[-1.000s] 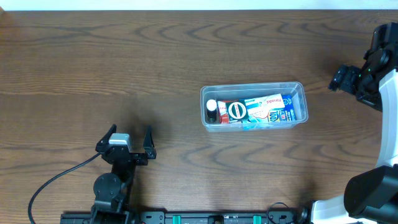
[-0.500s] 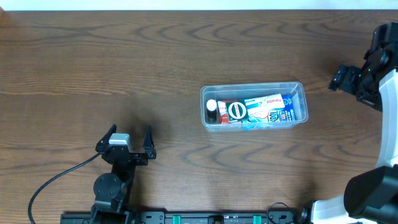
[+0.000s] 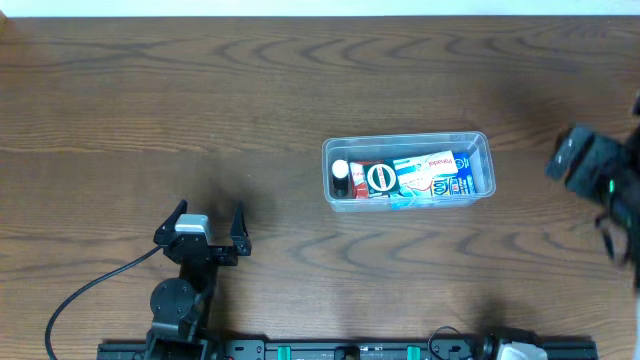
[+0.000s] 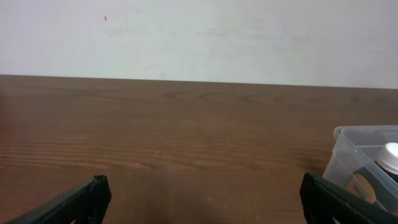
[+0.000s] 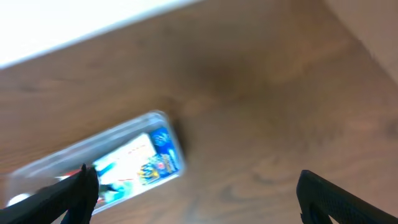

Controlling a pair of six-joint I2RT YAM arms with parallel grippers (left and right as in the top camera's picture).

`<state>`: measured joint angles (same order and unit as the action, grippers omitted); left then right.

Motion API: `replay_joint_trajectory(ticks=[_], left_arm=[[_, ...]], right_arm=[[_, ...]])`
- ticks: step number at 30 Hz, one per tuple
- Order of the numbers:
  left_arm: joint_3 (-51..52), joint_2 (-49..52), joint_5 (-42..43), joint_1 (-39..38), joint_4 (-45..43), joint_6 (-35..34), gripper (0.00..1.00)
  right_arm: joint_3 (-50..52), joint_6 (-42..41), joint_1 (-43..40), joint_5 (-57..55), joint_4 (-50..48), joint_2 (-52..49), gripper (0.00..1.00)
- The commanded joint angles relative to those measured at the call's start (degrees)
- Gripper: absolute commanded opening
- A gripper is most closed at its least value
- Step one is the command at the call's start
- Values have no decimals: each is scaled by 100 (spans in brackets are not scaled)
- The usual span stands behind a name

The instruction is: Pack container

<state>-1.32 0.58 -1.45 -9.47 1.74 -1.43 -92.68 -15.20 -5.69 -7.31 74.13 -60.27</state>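
Observation:
The container [image 3: 405,139], a clear rectangular tub, lies right of the table's middle and holds small printed boxes [image 3: 425,175] and a white-capped bottle [image 3: 341,170]. My left gripper [image 3: 209,212] rests open near the front left, well apart from the container. In the left wrist view the left gripper [image 4: 202,193] has bare table between its fingers, and the container's corner [image 4: 348,158] shows at the right. My right arm [image 3: 590,165] is a blur at the right edge. In the right wrist view the right gripper [image 5: 196,186] is open and empty, with the blurred container [image 5: 112,134] beyond at the left.
A black cable [image 3: 90,285] runs from the left arm's wrist toward the front left corner. A white wall [image 4: 199,37] rises behind the table's far edge. The arms' mounting rail [image 3: 350,350] lines the front edge.
The right arm has swung toward the front and farther right, and now shows blurred in motion. The left arm and the container have not moved.

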Motion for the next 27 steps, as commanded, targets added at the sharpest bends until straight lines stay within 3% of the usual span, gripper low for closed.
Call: replay_joint_trajectory(ticks=[1, 13, 21, 27], left_arm=[[109, -35, -24, 31, 232, 79, 98], [109, -35, -24, 31, 232, 79, 98], [109, -35, -24, 31, 232, 79, 98], [109, -35, -24, 31, 232, 79, 98]], right_arm=[[-7, 94, 470, -192, 20, 708, 99], [442, 68, 1342, 153, 199, 3523, 99], [1967, 2, 1344, 127, -57, 4666, 99], [3508, 4, 1342, 129, -942, 5296, 99]])
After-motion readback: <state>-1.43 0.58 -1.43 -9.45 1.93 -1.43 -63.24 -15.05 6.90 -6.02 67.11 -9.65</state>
